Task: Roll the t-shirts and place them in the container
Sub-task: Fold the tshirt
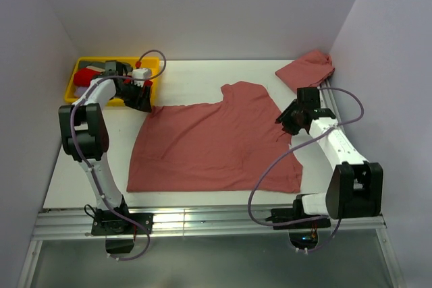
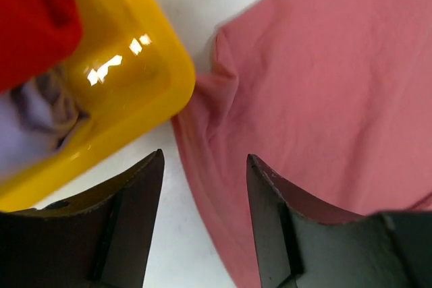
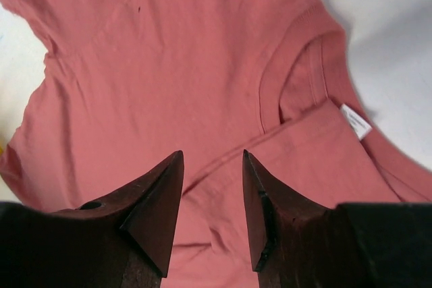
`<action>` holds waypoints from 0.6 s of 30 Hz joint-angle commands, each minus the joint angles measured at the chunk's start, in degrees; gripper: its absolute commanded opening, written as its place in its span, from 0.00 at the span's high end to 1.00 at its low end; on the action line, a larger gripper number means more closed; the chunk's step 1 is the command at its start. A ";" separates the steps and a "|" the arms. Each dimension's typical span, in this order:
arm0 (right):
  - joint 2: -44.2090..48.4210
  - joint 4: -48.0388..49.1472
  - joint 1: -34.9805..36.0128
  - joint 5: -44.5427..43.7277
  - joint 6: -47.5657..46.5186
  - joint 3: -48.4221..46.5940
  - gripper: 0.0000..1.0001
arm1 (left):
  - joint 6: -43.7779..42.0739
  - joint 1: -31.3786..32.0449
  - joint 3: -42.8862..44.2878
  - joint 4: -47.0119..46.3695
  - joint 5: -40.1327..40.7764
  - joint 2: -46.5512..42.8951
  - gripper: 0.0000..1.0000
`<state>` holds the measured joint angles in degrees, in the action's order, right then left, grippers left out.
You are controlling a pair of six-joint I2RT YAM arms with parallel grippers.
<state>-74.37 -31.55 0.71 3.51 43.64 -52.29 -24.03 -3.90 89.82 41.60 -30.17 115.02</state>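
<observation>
A dusty salmon-red t-shirt (image 1: 209, 143) lies spread flat on the white table. My left gripper (image 1: 143, 99) is open at the shirt's far left corner, beside the yellow tray. In the left wrist view the left gripper (image 2: 204, 160) straddles the shirt's edge (image 2: 324, 85). My right gripper (image 1: 287, 121) is open over the shirt's right side. In the right wrist view the right gripper (image 3: 212, 156) hangs above a fold of the shirt (image 3: 155, 52) near the collar and its white label (image 3: 356, 121). A second salmon-red shirt (image 1: 307, 69) lies bunched at the back right.
The yellow tray (image 1: 101, 59) stands at the back left and holds a bright red shirt (image 1: 84, 77) and grey cloth (image 1: 94, 67). In the left wrist view the tray's corner (image 2: 135, 65) almost touches the shirt. Walls close in on the left, back and right.
</observation>
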 commanded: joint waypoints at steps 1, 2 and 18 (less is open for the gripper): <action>-3.49 6.23 -0.27 0.53 -0.75 -2.99 0.53 | 1.62 2.22 -1.58 -6.53 1.33 -0.42 0.42; -4.11 7.11 -0.27 1.49 -0.49 -3.08 0.53 | 1.79 2.67 -1.23 -7.06 2.22 0.20 0.42; -5.35 8.87 -0.18 1.24 -1.01 -0.62 0.54 | 6.37 2.67 10.55 -6.54 7.06 9.87 0.41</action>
<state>-80.42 -24.53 0.71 5.43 43.55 -52.66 -18.57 -0.71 97.65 37.34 -23.70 124.68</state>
